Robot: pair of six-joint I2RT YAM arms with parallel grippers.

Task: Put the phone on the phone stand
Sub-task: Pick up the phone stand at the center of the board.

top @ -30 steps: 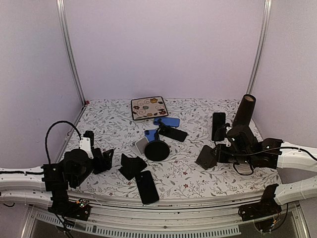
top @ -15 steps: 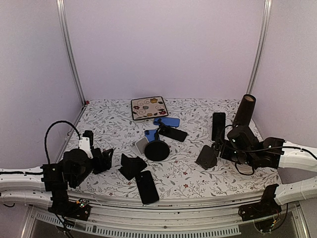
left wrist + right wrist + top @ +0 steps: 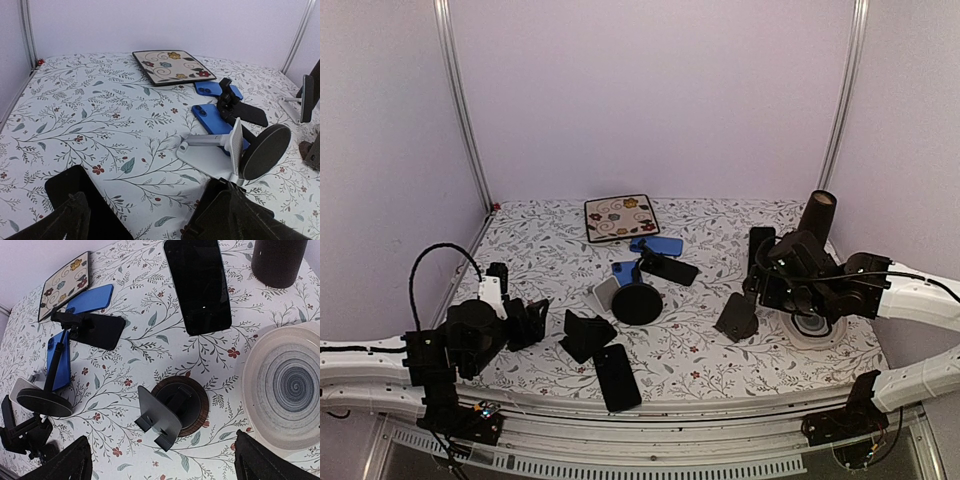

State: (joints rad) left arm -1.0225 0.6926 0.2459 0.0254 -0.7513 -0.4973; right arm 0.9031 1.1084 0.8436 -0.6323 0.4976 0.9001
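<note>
A dark phone stand (image 3: 167, 415) with a round wood-rimmed base (image 3: 737, 318) stands free on the floral cloth. My right gripper (image 3: 165, 471) hovers open above it, touching nothing; in the top view this gripper (image 3: 758, 288) hangs just behind the stand. A black phone (image 3: 198, 285) sits beyond it (image 3: 761, 253); in the left wrist view this phone (image 3: 306, 98) looks propped upright on a pale base. My left gripper (image 3: 525, 322) rests open and empty at the near left (image 3: 150, 226).
A second black phone (image 3: 617, 377) lies at the front beside a black stand (image 3: 586, 333). Mid-table are a white stand with a black disc (image 3: 262, 152), two blue phones (image 3: 212, 118) and a clamp stand (image 3: 230, 100). A floral tile (image 3: 621, 217), dark cylinder (image 3: 278, 260) and plate (image 3: 287, 390) also sit here.
My right gripper has opened, let go of the dark stand, and risen back away from it. The stand stays upright where it was. The left arm has not moved.
</note>
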